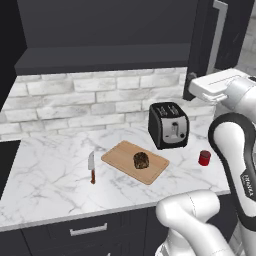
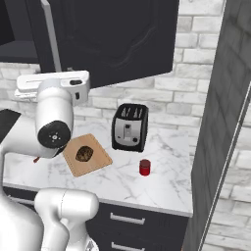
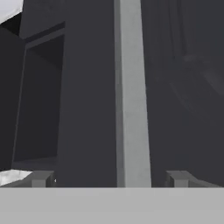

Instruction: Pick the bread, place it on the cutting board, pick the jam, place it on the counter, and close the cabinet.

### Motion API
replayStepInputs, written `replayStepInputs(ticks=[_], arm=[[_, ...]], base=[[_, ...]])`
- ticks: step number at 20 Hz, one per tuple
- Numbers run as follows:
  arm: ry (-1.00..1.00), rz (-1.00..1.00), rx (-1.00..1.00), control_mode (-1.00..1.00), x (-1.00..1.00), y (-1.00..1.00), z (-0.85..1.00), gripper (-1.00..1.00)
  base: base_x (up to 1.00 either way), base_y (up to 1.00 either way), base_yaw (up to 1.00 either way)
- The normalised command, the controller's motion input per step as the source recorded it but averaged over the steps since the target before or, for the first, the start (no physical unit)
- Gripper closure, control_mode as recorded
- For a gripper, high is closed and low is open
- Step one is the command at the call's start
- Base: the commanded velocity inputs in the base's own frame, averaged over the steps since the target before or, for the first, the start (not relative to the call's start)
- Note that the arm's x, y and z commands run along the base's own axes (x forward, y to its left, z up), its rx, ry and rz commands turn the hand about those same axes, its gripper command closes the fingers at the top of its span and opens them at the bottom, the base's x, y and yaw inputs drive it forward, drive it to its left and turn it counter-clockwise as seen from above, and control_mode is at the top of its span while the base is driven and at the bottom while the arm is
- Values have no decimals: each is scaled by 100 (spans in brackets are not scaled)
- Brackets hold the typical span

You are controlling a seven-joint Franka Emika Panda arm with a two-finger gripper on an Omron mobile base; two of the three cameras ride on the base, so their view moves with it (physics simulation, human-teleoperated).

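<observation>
The bread (image 1: 141, 160) lies on the cutting board (image 1: 123, 154), also seen from the right as bread (image 2: 84, 153) on cutting board (image 2: 98, 158). The red jam (image 1: 204, 158) stands upright on the counter (image 1: 50, 180), right of the toaster; the right base view has the jam (image 2: 144, 167) too. The cabinet (image 1: 100, 55) is open, its door (image 2: 117, 39) swung out. My gripper (image 3: 109, 179) is raised at the door's edge, open, with its fingertips (image 3: 41, 178) to either side of the silver bar handle (image 3: 129, 92) and not touching it.
A black toaster (image 1: 168, 125) stands behind the board. A red-handled knife (image 1: 92, 167) lies left of the board. A tall dark panel (image 2: 220, 122) bounds the counter on the right. Dark drawers (image 1: 90, 230) run below the counter's front edge.
</observation>
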Motion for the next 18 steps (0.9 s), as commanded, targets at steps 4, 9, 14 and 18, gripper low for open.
replayStepInputs(ticks=[4,9,14,18], arm=[[0,6,0,-100,43,9,0,-100],[0,3,0,-100,47,11,0,-100],[0,0,0,-100,48,3,0,-100],[0,-1,0,-100,46,0,0,-100]], base=[[0,0,0],[0,0,0],[0,0,0],[0,0,0]])
